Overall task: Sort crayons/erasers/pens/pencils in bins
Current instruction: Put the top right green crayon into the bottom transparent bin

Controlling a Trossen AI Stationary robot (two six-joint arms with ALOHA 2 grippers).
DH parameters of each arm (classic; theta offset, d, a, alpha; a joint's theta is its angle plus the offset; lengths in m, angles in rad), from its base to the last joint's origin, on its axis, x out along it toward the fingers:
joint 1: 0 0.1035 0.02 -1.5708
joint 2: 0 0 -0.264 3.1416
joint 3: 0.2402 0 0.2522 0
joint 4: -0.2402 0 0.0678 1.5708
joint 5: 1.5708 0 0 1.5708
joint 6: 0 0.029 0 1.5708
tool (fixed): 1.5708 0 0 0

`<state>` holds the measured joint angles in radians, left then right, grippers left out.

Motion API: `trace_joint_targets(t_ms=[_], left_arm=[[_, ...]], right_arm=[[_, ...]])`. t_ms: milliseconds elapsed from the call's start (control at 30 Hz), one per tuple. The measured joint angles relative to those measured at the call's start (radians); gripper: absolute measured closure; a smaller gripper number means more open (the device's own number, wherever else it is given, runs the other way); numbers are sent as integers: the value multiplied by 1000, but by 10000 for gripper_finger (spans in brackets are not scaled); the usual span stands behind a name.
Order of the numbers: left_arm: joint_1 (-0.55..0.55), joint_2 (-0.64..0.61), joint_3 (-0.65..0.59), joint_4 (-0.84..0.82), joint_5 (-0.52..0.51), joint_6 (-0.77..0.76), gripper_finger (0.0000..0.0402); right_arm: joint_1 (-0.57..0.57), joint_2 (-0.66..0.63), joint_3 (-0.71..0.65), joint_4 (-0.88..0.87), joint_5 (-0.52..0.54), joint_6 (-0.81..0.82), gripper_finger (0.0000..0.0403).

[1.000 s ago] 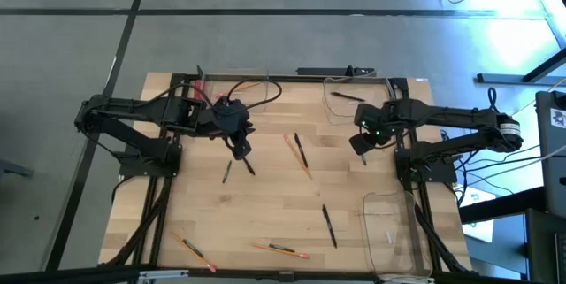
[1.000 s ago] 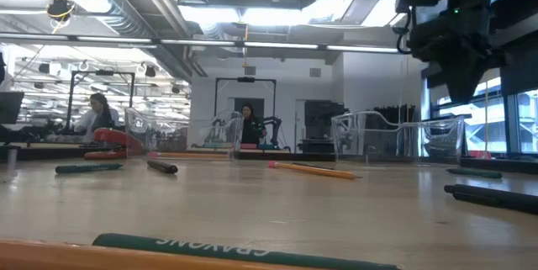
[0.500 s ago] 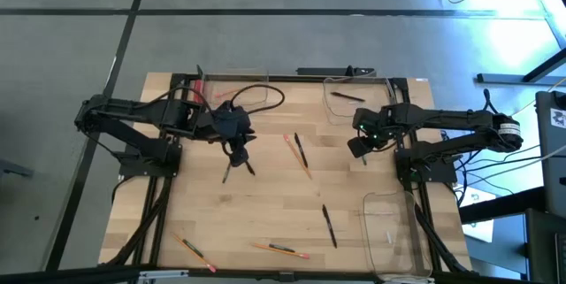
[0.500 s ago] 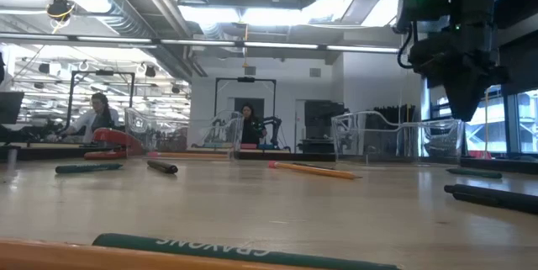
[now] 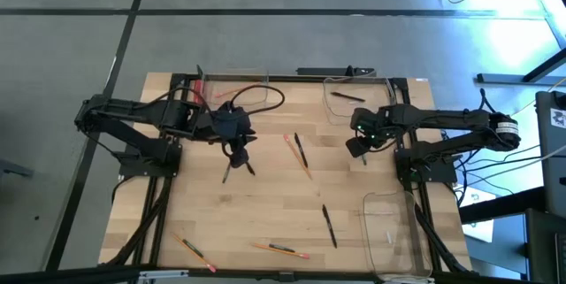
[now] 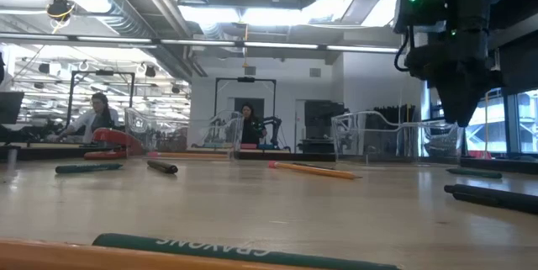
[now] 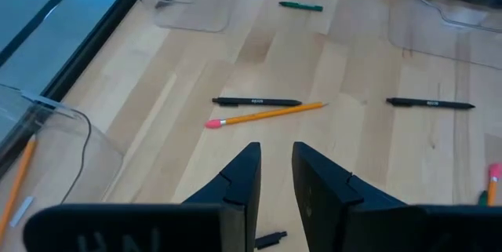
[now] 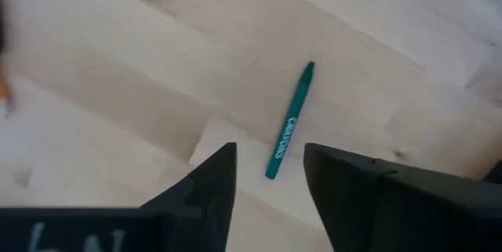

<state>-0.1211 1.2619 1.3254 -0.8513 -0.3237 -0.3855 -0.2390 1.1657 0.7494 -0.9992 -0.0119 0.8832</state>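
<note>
My right gripper (image 5: pixel 354 148) is open and empty, hanging low over the table's right half, fingers pointing down. A green crayon (image 8: pixel 290 122) lies flat on the wood just under and ahead of its fingers; it also shows in the high view (image 5: pixel 363 159). My left gripper (image 5: pixel 237 152) is narrowly open and empty over the left-centre, above two short dark sticks (image 5: pixel 226 172) (image 5: pixel 248 166). A black pen (image 7: pixel 257 101) and an orange pencil (image 7: pixel 267 113) lie side by side at mid-table. Clear bins stand far left (image 5: pixel 232 95), far right (image 5: pixel 354 100) and near right (image 5: pixel 393 231).
Another pen (image 5: pixel 329 225) lies right of centre. Pencils (image 5: pixel 281 249) (image 5: pixel 195 250) lie near the front edge. The far right bin holds a pen (image 5: pixel 347 96). In the low view a red object (image 6: pixel 113 140) sits at the far left; people show in the room behind.
My right gripper has gone down toward the table and a little toward the left, staying open over the green crayon. My left gripper has shifted slightly toward the near edge.
</note>
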Motion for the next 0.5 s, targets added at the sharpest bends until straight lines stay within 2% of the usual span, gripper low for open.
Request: trace_joint_targets(t_ms=[167,500], left_arm=[[0,0,0,0,-1,-1,333],[0,0,0,0,-1,-5,333]], right_arm=[[0,54,0,4,2,4,237],[-7,217,0,11,-37,25,245]])
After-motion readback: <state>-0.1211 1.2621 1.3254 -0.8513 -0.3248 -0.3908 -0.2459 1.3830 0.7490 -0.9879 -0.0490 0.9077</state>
